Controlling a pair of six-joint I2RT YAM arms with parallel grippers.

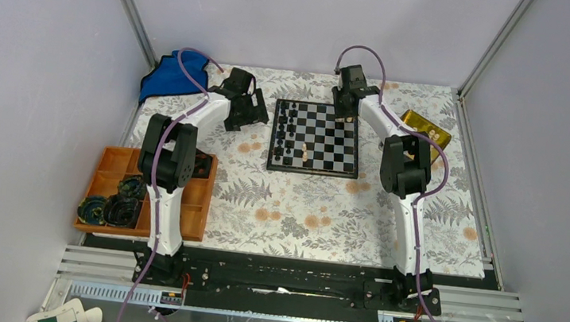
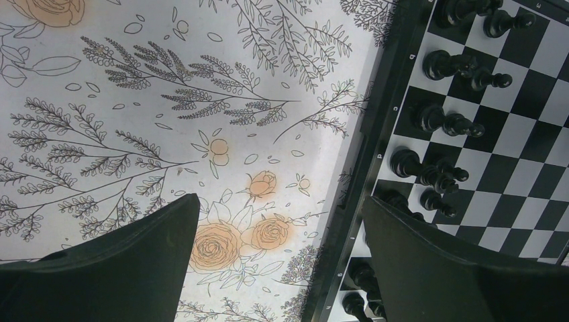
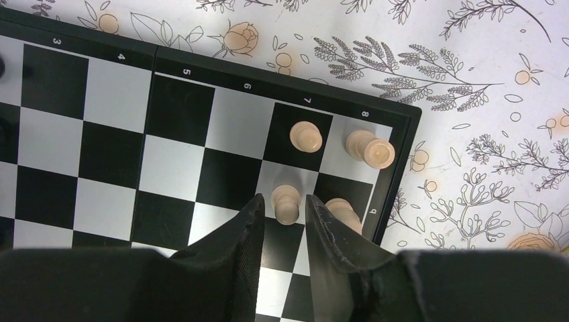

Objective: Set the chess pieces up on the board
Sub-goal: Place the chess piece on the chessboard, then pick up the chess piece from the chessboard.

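Right gripper, black, two-fingered: the jaws were found parted, one finger on each side of a pale light-wood pawn, with a narrow gap left on both sides. Nothing was clasped. The pawn was stood upright near the far right corner of the small black-and-white checkered board, by the rim marks 7 and 8. Three further pale pieces were recorded on neighbouring squares there.

Left gripper: the jaws were spread wide and empty over the white floral tablecloth, just beside the board's left rim. Black chess pieces were ranged in two files along that side.

Also listed in the top view:
- two pale pieces mid-board
- an orange compartmented wooden tray at the left
- a blue cloth
- a gold rectangular tin
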